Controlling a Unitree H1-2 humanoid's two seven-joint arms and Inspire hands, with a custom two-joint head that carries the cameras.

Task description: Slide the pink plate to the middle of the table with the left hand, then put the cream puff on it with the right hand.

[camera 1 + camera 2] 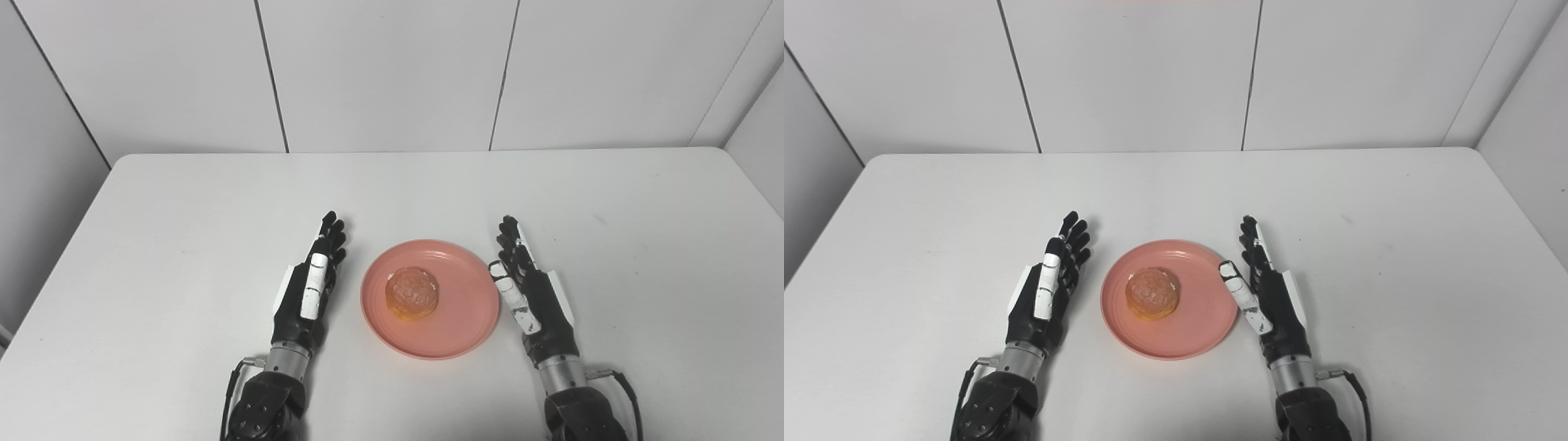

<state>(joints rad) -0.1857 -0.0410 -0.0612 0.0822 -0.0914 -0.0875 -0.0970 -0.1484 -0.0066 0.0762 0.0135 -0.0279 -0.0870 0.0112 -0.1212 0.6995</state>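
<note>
With the cream puff point(411, 293) already sitting on the pink plate point(456, 334) mid-table, both empty hands, left hand point(309, 288) and right hand point(530, 294), are resting fingers apart, the right risking nudging the rim.

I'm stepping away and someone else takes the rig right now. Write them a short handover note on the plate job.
Left hand: open, fingers straight, holding nothing, just left of the pink plate.
Right hand: open, holding nothing, close by the plate's right rim; whether it touches is unclear.
Cream puff: lying on the plate, a little left of its centre.
Plate: near the middle of the table, towards the robot.
Done: both steps look complete.
Left: nothing apparent.
</note>
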